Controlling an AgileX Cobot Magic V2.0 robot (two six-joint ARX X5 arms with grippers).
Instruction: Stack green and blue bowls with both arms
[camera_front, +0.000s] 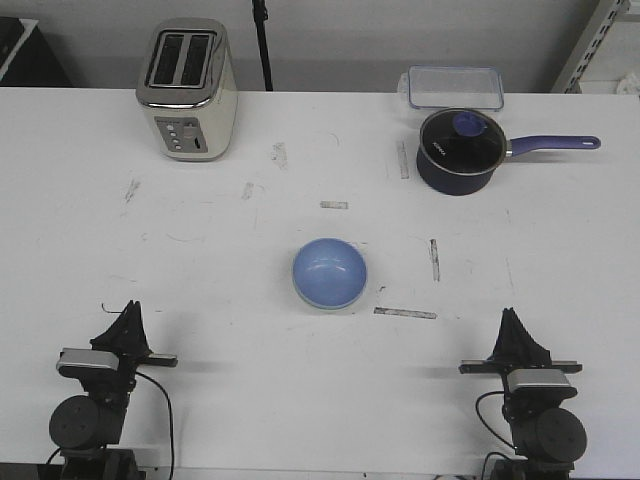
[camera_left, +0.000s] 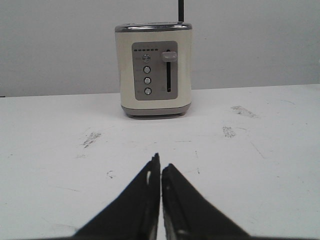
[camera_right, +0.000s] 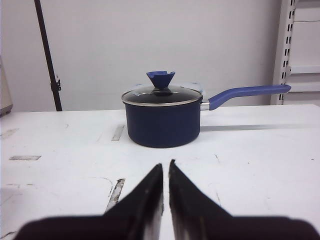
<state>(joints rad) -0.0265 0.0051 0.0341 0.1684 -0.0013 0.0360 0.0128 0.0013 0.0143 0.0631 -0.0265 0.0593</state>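
Resting open side up at the centre of the white bench, blue bowl, a pale rim showing around it; toaster at 11 o'clock, saucepan at 1 o'clock; left hand and right hand closed, empty; no legible writing.

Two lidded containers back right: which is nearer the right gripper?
The navy saucepan with the glass lid and purple handle. The clear box lies behind it at the table's far edge, farther from the right gripper.

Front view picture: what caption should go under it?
Blue bowl sits mid-table, both closed grippers parked near the front edge.
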